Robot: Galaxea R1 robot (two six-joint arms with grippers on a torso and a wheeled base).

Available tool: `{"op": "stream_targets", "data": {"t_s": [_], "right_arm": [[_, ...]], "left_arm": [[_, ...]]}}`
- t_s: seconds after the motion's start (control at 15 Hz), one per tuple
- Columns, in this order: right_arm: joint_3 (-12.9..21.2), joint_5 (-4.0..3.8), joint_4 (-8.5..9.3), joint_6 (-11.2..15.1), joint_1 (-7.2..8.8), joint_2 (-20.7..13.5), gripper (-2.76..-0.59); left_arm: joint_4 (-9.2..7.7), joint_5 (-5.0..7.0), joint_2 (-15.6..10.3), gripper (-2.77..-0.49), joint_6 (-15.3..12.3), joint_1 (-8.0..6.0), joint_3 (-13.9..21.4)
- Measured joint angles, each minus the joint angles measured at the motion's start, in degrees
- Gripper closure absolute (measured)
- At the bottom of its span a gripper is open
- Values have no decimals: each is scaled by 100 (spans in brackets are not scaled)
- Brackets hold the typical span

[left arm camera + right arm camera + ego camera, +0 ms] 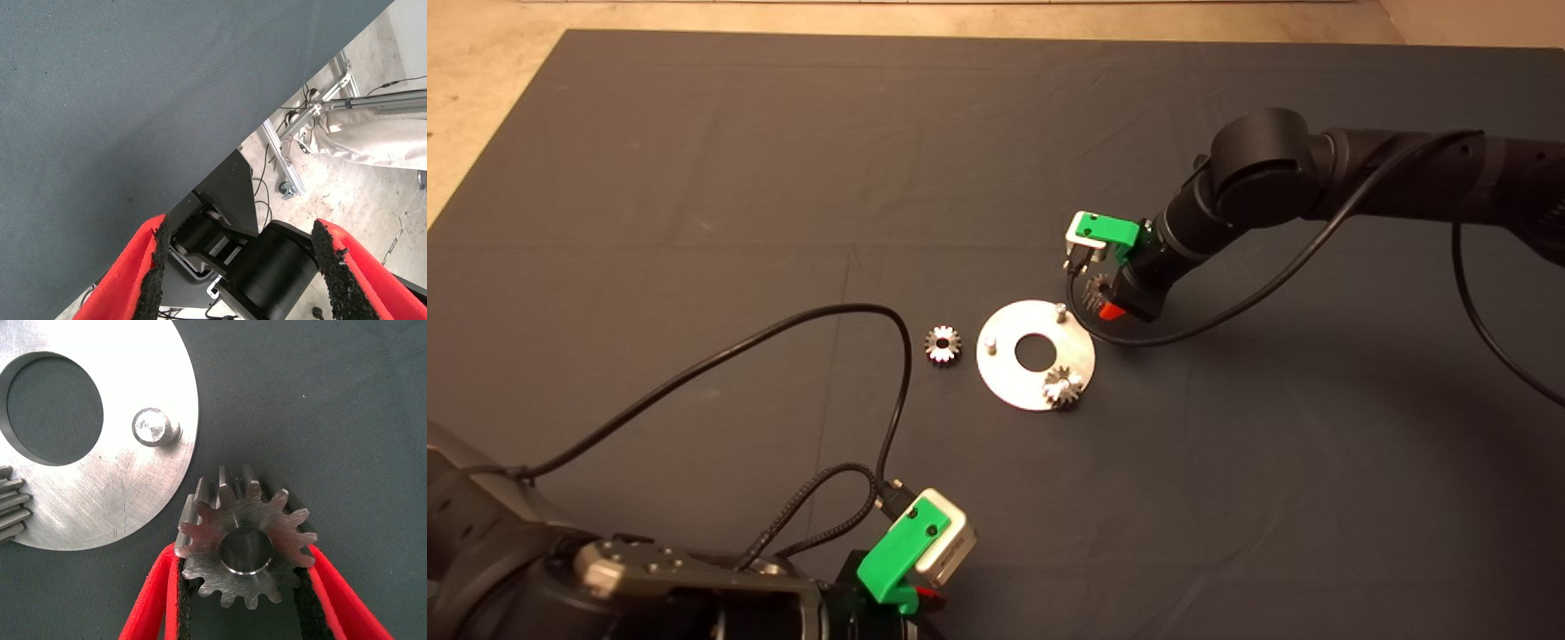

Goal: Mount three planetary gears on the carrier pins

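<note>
The flat silver disc (1014, 378) lies mid-mat with its carrier pins upright. One planetary gear (1064, 388) sits on the near-right pin, and its teeth show at the edge of the right wrist view (10, 503). The far pin (1059, 310) (152, 427) and the left pin (991, 341) are bare. A second gear (943, 344) lies loose on the mat left of the disc. My right gripper (1104, 298) (241, 555) is shut on a third gear (243, 547), held just outside the disc's rim (133, 507) beside the far pin. The left gripper (911, 596) (237, 280) is parked open at the lower left.
The dark mat (783, 178) covers the table. A black cable (845, 311) from the left arm loops across the mat close to the loose gear. The left wrist view shows the mat's edge, floor and a metal frame (333, 100).
</note>
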Motion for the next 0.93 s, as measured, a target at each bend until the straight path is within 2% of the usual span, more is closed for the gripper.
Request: {"op": "stream_targets", "data": {"t_s": [0.27,0.47,0.6,0.67,0.93], "right_arm": [[-22,-18,0,0,6,203,-86],[-20,49,2,28,6,408,-86],[-20,47,2,48,5,453,-86],[-22,27,2,48,6,458,-86],[-54,32,2,46,5,494,-86]], "left_arm": [[0,-1,5,-146,-2,0,-1],[-2,-8,2,-146,-4,0,1],[0,-76,5,-146,-5,0,1],[0,-78,5,-146,-5,0,1],[-2,-83,0,-146,-5,0,1]]}}
